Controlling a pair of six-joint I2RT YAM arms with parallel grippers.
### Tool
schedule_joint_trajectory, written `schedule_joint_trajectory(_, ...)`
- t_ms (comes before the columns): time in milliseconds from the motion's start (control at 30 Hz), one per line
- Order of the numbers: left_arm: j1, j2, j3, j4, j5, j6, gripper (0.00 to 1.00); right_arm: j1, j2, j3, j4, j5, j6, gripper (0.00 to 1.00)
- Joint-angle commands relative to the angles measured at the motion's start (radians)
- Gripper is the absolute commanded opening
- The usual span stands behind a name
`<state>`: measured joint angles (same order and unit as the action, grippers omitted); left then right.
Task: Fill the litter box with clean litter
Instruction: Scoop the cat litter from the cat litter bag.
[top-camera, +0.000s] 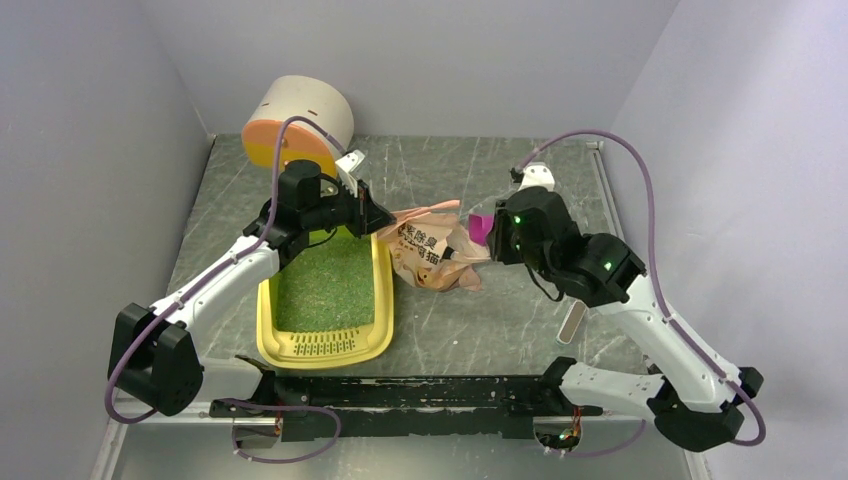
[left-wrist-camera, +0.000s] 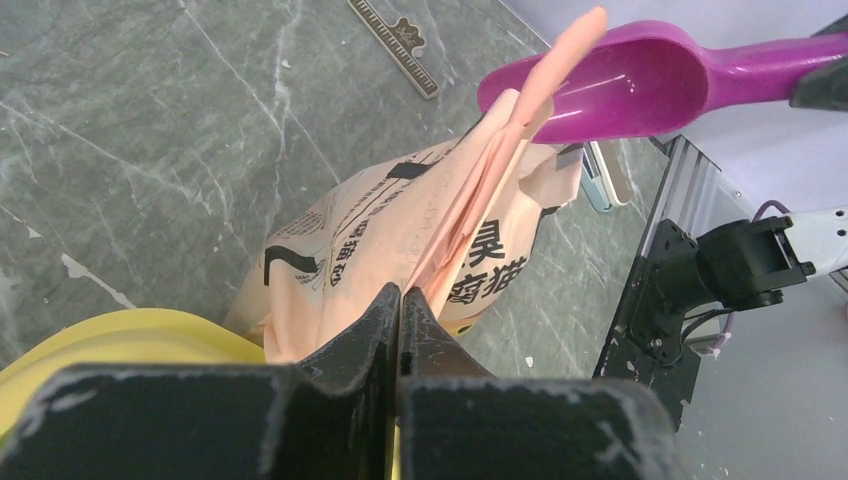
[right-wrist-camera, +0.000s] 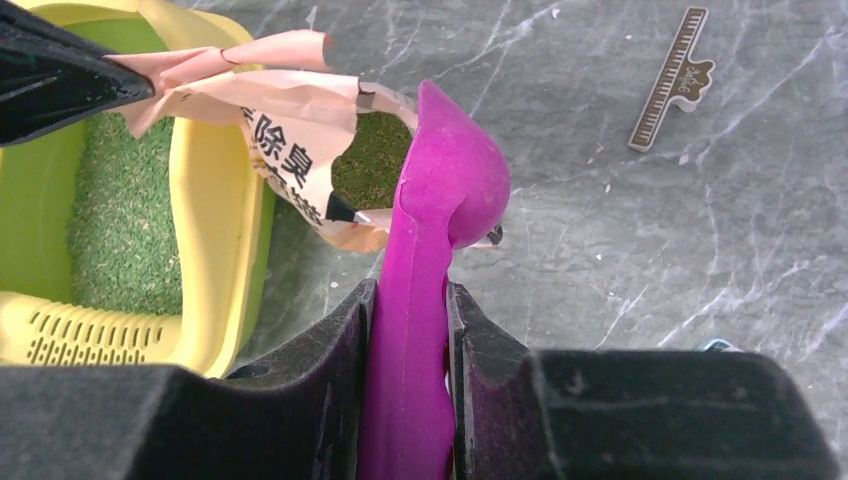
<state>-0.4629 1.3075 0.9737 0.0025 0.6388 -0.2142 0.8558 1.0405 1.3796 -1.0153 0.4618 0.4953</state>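
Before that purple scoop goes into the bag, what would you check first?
1. Scoop grip: the right gripper is clamped on the handle of the scoop: ok.
2. Bag mouth: the left gripper pinches the top edge of the bag, and the mouth gapes open: ok.
3. Supply: clean litter shows through the bag's mouth: ok. How much is left: cannot tell.
4. Scoop bowl: empty, right at the bag's mouth: ok.
5. Room in the litter box: green granules cover its floor, well below the rim: ok.
6. Bag sitting steady on the table: cannot tell.
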Motion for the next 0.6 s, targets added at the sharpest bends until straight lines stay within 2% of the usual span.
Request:
schedule_joint_trajectory(0,-0.011,-0.007,0.037,-0.021,-0.007,0.007,0.05,-0.112,-0.02,-0.022,0.053,-0.228,-0.113,0.0)
schedule_joint_trajectory(67,-0.011,-0.007,0.04,-0.024,-0.014,0.009,0.05,-0.129,-0.03,-0.034,0.088,-0.329,-0.129,0.0)
schedule_joint_trajectory(133,-0.011,-0.007,0.041,-0.024,-0.013,0.007,0.05,-0.133,-0.032,-0.03,0.091,-0.365,-0.128,0.0)
schedule_joint_trajectory(400,-0.011,0.008,0.053,-0.037,-0.022,0.022,0.05,-0.134,-0.055,0.043,-0.021,-0.227,-0.106,0.0)
schedule_joint_trajectory(567,-0.011,-0.005,0.041,-0.01,-0.03,0.0,0.05,-0.135,-0.077,0.092,-0.083,-0.214,-0.098,0.0)
